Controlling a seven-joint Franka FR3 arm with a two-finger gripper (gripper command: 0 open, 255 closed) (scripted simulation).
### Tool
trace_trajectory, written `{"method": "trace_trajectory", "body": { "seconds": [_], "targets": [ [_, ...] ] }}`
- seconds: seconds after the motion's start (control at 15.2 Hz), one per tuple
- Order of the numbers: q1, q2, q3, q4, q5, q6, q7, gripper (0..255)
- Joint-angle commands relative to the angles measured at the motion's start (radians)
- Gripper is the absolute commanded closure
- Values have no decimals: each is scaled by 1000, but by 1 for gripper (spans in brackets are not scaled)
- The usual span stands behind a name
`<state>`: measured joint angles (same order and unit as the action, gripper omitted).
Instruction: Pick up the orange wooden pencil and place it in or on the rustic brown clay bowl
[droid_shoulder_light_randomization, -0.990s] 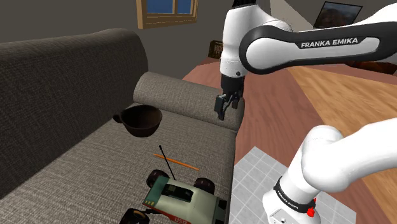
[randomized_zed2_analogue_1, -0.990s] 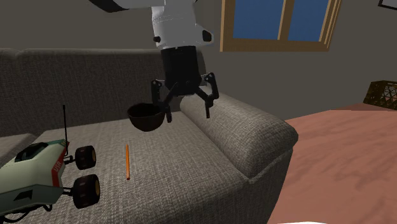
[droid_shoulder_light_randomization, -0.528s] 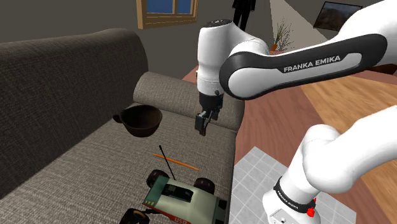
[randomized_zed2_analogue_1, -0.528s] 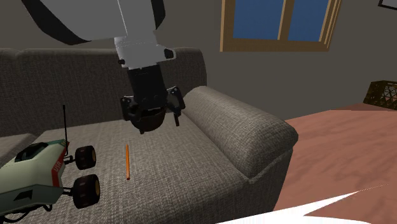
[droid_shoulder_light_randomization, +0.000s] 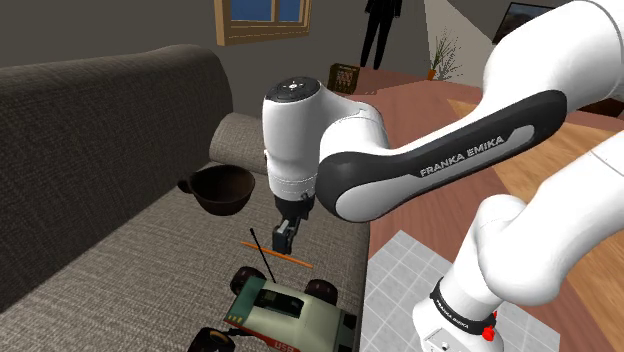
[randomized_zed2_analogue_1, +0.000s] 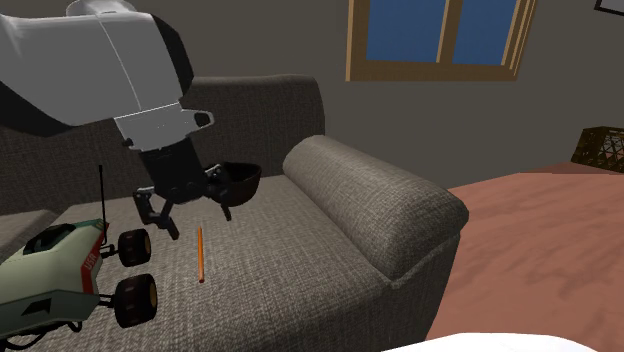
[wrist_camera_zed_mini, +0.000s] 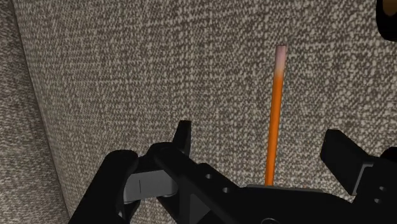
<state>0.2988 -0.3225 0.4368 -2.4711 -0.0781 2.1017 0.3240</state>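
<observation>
Orange pencil (wrist_camera_zed_mini: 275, 121) is seen lying flat on the grey sofa seat (droid_shoulder_light_randomization: 120, 260), just beyond the toy car (droid_shoulder_light_randomization: 292, 308), with the pincer (wrist_camera_zed_mini: 259, 137) spread wide above it and nothing pinched. Approach is judged the step in hand; a straight descent to straddle the shaft, then closing, is called for. Dark brown bowl (droid_shoulder_light_randomization: 222, 188) is set farther back on the seat.

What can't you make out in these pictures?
Wrist view: the near end of the pencil, hidden behind the gripper.
Second exterior view: part of the bowl, behind the gripper.
Shoulder view: part of the toy car, cut off by the bottom edge.
</observation>
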Motion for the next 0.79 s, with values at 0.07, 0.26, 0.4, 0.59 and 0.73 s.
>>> {"method": "trace_trajectory", "body": {
  "seconds": [0.07, 0.26, 0.4, 0.59, 0.73],
  "targets": [
    [15, 65, 51, 16, -40, 47, 36, 0],
    [8, 87, 53, -8, -56, 90, 47, 0],
    [2, 103, 54, -22, -68, 119, 56, 0],
    [-5, 126, 56, -40, -86, 156, 68, 0],
    [-5, 126, 55, -40, -86, 156, 68, 0]
  ]
}}
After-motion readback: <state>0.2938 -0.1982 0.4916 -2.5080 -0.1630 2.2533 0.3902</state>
